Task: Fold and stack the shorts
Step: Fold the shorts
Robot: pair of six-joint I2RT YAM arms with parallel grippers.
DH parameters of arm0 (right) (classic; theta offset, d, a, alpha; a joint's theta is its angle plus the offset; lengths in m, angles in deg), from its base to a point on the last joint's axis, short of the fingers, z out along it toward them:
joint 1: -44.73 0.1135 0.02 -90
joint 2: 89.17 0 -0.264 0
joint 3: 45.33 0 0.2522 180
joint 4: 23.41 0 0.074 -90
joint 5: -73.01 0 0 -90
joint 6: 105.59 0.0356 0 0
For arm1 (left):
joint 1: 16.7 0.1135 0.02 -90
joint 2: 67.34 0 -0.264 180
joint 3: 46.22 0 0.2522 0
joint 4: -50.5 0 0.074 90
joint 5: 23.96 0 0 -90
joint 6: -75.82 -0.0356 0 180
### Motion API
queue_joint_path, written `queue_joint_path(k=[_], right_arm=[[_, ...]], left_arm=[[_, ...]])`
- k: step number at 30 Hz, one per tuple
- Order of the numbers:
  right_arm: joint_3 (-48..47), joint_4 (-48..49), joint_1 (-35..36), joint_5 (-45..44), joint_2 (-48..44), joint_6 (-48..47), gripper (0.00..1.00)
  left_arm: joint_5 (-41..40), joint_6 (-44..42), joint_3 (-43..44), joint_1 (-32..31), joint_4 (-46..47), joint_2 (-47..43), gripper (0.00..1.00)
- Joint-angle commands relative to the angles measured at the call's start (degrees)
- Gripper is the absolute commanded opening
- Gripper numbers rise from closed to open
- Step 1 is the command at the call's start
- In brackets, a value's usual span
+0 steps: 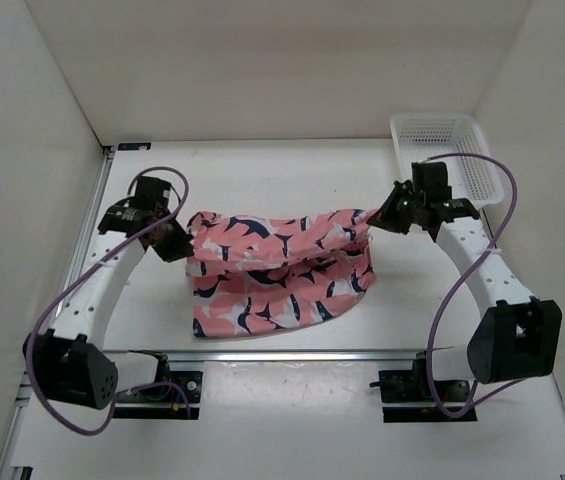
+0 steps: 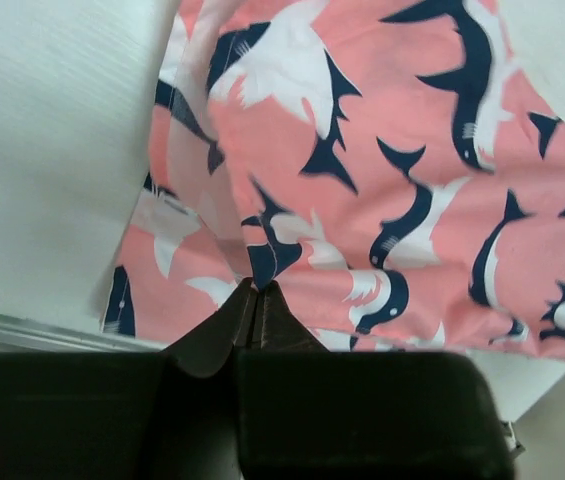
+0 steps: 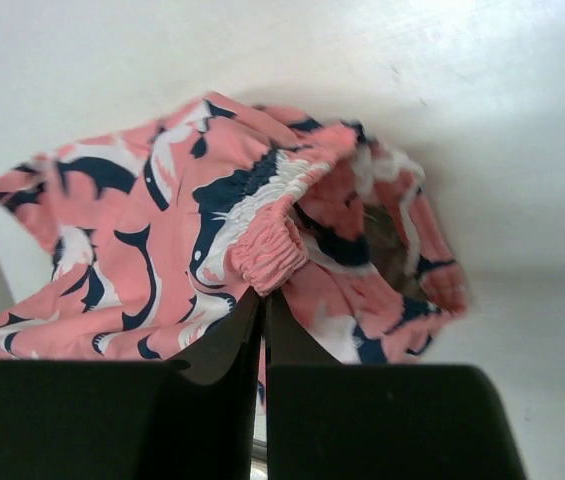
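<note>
The salmon-pink shorts (image 1: 277,268) with navy-and-white shark shapes hang stretched between my two grippers above the middle of the table, their lower part draped on the tabletop. My left gripper (image 1: 179,243) is shut on the left end of the shorts (image 2: 362,180); its jaws meet on a fold of cloth (image 2: 259,285). My right gripper (image 1: 387,213) is shut on the gathered elastic waist (image 3: 262,250) at the right end; its own view shows the jaws pressed together (image 3: 264,297) on the fabric.
A white mesh basket (image 1: 442,150) stands at the back right corner, just behind my right arm. White walls close in the table at the back and both sides. A metal rail (image 1: 292,352) runs along the near edge.
</note>
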Motion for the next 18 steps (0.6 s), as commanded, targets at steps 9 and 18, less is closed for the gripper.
queue_joint_path(k=[9,18], right_arm=[[10.3,-6.5,0.2,-1.5,-13.3,-2.4,0.0],[22.0,-1.9,0.2,-3.0,-8.8,-2.4,0.73]], left_arm=[[9.3,5.4,-14.4,-3.5,-8.6,-19.8,0.1],[13.6,5.9,-26.7,-4.1,-2.5,-19.0,0.65]])
